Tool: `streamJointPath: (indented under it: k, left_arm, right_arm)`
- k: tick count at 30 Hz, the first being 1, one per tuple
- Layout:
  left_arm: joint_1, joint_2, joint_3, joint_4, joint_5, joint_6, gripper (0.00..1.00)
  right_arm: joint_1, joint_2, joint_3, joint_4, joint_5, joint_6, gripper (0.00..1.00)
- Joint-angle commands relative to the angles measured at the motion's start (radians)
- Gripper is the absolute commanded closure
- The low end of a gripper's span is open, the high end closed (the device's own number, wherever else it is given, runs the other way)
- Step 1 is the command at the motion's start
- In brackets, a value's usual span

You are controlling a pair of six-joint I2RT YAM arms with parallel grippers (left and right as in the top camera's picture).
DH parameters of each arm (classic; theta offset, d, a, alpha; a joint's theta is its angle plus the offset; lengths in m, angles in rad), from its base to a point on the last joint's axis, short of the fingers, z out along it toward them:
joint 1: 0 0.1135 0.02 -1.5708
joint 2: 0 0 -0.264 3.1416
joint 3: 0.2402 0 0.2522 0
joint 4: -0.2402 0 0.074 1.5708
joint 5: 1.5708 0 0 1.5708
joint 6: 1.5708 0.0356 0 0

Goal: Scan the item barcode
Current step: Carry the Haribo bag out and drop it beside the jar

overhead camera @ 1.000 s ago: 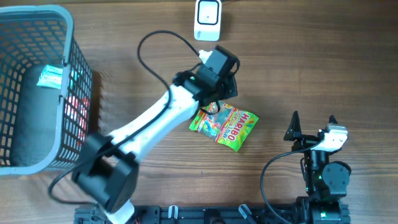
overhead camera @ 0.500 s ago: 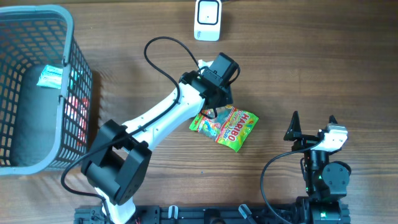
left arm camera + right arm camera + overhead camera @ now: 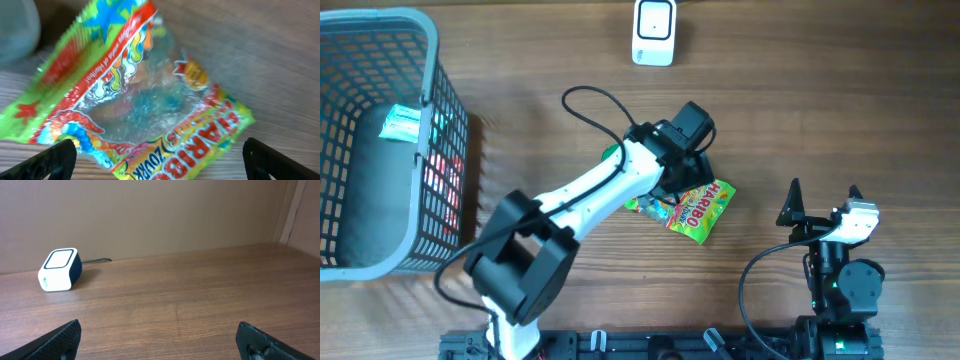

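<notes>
A green and yellow Haribo candy bag (image 3: 706, 212) lies flat on the wooden table, its clear window and lettering filling the left wrist view (image 3: 150, 95). My left gripper (image 3: 678, 186) hangs directly over the bag's left part, open, its two fingertips (image 3: 57, 159) spread either side of the bag's lower edge and nothing held. No barcode shows on the visible face. The white scanner (image 3: 653, 32) stands at the far edge, also seen far left in the right wrist view (image 3: 59, 270). My right gripper (image 3: 823, 202) rests open near the front right, nothing between its fingers (image 3: 160, 341).
A grey wire basket (image 3: 380, 17) stands at the left with a small packet (image 3: 400, 122) and reddish items inside. The left arm's black cable (image 3: 582, 95) loops above the table between scanner and bag.
My left gripper went from shut to wide open and moved down and toward the front, over the candy bag. The bag stays on the table. The right arm is unmoved.
</notes>
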Motion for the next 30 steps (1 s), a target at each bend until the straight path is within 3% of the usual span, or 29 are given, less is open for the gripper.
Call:
streamJointPath:
  k: [1,4,5,7,8,9,15,16,17,18,19,30]
  left_arm:
    - [-0.005,0.098,0.006,0.002,0.042,-0.073,0.0]
    - [-0.004,0.15,0.006,0.002,0.042,-0.076,0.0]
    - [-0.004,0.154,0.006,0.003,0.042,-0.077,0.08]
    - [-0.005,0.156,0.006,0.029,0.042,-0.076,0.71]
    - [-0.005,0.156,0.006,0.047,0.042,-0.076,0.87]
    - [-0.004,0.156,0.006,0.072,0.041,-0.076,0.96]
    - [0.047,0.156,0.006,0.21,0.038,-0.076,0.96]
    - [0.057,0.154,0.006,0.206,0.038,-0.076,0.85]
    - [0.065,0.151,0.007,0.201,0.043,-0.066,0.5]
    - [0.071,0.143,0.01,0.182,0.046,-0.065,0.05]
    - [0.074,0.129,0.022,0.144,0.044,-0.065,0.0]
    - [0.085,-0.182,0.438,-0.125,0.005,0.285,0.0]
  right_arm:
    - [0.004,0.002,-0.001,0.002,-0.013,-0.009,0.0]
    - [0.004,0.002,-0.001,0.002,-0.013,-0.01,0.01]
    - [0.004,0.002,-0.001,0.002,-0.013,-0.009,0.0]
    - [0.004,0.002,-0.001,0.002,-0.013,-0.009,0.0]
    - [0.004,0.002,-0.001,0.003,-0.013,-0.009,0.0]
    - [0.004,0.002,-0.001,0.002,-0.013,-0.009,0.0]
    - [0.004,0.002,-0.001,0.002,-0.013,-0.009,0.0]
    - [0.004,0.002,-0.001,0.002,-0.013,-0.009,0.0]
    - [0.004,0.002,-0.001,0.002,-0.013,-0.009,0.0]
    - [0.004,0.002,-0.001,0.002,-0.013,-0.009,0.0]
    - [0.004,0.002,-0.001,0.002,-0.013,-0.01,0.0]
    - [0.004,0.002,-0.001,0.002,-0.013,-0.009,0.0]
